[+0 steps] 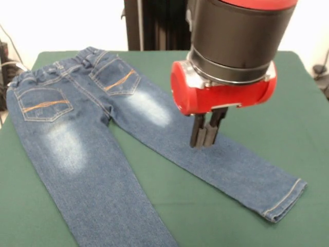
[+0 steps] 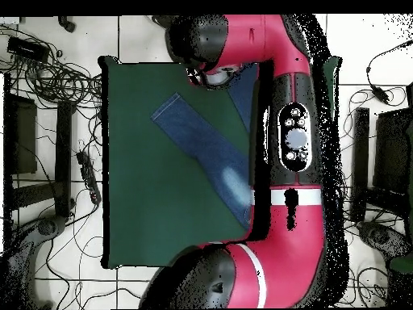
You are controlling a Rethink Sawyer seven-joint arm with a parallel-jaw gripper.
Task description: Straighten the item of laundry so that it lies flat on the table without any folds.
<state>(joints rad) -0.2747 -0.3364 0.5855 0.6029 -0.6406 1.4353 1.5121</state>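
green felt table (image 1: pixel 247 206); cables on tiled floor (image 2: pixel 56 81) around it. jeans (image 1: pixel 92 170) spread back-up, legs splayed. gripper (image 1: pixel 205 135) clenched, empty, tips above right leg.

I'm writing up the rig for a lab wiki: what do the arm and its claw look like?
The arm is thick and rounded, red with black joint sections; from overhead it shows a dark oval panel with round controls and a white band. At the wrist, a black cylinder with a grey ring sits on a red rounded housing. The claw has two slim, dark, straight fingers.
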